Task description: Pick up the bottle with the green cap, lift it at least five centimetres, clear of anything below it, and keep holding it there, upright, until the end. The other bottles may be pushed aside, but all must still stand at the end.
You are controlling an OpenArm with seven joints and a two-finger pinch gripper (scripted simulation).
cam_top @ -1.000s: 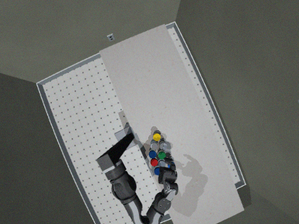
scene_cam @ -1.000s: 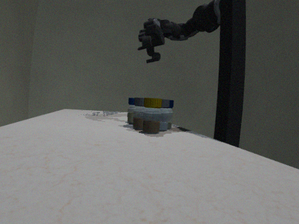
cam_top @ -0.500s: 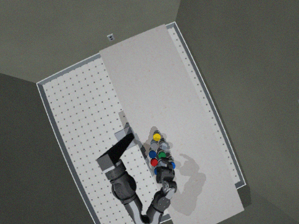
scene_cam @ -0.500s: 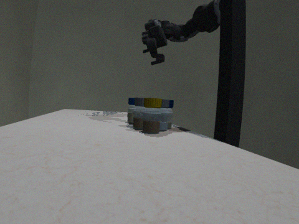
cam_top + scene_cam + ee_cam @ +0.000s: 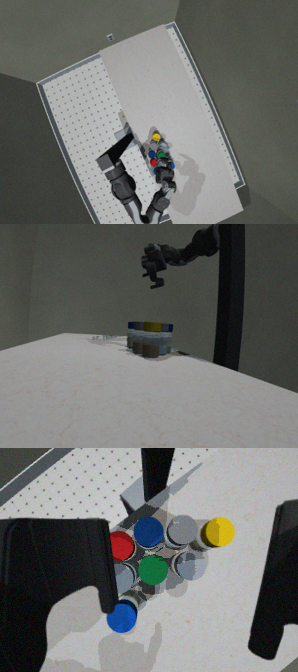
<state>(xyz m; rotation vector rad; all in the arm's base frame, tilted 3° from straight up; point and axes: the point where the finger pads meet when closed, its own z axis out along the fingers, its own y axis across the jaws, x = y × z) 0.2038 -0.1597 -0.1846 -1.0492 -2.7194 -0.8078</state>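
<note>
The bottle with the green cap [image 5: 161, 154] [image 5: 153, 570] stands upright in the middle of a tight cluster of bottles on the pale table top [image 5: 155, 78] [image 5: 93, 398]. In the exterior view the other bottles hide it. Around it stand a red-capped bottle [image 5: 153, 162] [image 5: 121, 545], a blue-capped one [image 5: 151, 154] [image 5: 148, 531], a yellow-capped one [image 5: 156, 136] [image 5: 152, 326] [image 5: 219, 531], a second blue-capped one [image 5: 121, 618] and three grey-capped ones [image 5: 182, 529] [image 5: 192, 565]. My gripper [image 5: 164, 165] [image 5: 152, 280] [image 5: 172, 570] is open and empty. It hangs high above the cluster, fingers pointing down.
The arm's black post [image 5: 119, 146] [image 5: 228, 302] [image 5: 156, 468] stands close behind the cluster. A white perforated board [image 5: 77, 102] lies beside the table top. The table's edge [image 5: 217, 124] runs along the right.
</note>
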